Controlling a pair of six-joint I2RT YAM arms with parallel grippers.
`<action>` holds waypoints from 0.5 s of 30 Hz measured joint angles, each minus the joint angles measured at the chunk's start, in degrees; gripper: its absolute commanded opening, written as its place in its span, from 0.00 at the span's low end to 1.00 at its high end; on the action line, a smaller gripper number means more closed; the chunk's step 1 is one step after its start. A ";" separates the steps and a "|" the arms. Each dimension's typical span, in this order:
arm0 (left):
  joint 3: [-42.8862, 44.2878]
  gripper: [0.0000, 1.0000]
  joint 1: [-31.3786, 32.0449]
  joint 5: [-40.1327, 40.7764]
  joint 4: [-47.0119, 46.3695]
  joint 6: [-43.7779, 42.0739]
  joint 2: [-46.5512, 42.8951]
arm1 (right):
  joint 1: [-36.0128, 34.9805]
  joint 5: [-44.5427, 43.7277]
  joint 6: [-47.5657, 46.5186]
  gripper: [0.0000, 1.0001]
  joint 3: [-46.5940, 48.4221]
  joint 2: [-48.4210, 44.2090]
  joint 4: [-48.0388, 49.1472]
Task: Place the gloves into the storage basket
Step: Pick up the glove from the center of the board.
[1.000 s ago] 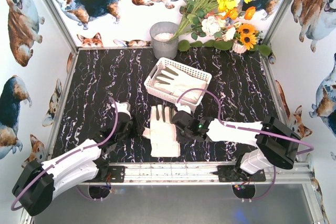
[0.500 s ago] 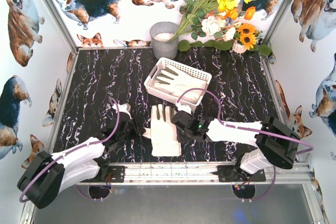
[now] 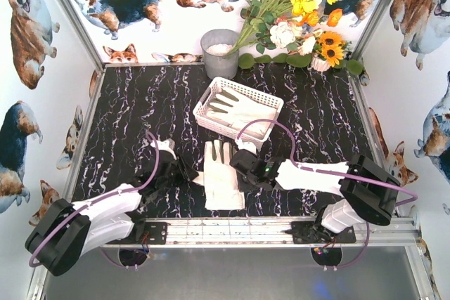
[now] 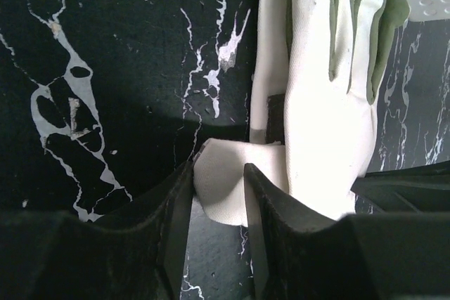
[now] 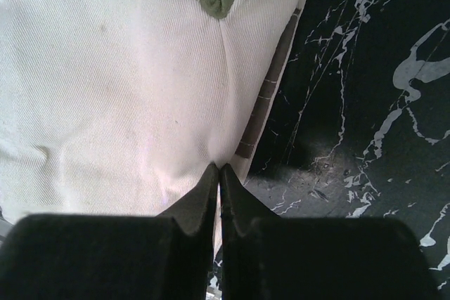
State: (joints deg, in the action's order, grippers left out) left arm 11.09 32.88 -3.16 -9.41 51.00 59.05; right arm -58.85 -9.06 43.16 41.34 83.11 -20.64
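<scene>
The storage basket (image 3: 204, 100) sits just beyond both grippers, a glove (image 3: 242, 110) already inside it. A second glove (image 3: 222, 184) lies flat between them. The left gripper (image 4: 219, 170) has its jaws open around the thumb at its left edge, and the right gripper (image 5: 218, 168) pinches its right edge, jaws pressed together.

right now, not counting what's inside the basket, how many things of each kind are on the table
cream-white fabric glove with grey fingers: 1
white plastic lattice basket: 1
grey metal bucket: 1
bunch of yellow, white and orange flowers: 1
total: 4
</scene>
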 measured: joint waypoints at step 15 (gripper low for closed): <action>21.27 0.64 0.11 5.53 28.35 -8.41 -2.08 | 0.22 -2.93 -3.30 0.55 0.52 -17.94 -7.50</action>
State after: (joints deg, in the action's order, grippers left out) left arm 32.36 32.99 2.37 18.94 42.59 56.97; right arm -58.63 -11.99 39.86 41.87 65.17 -28.14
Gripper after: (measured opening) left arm 0.647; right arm 0.507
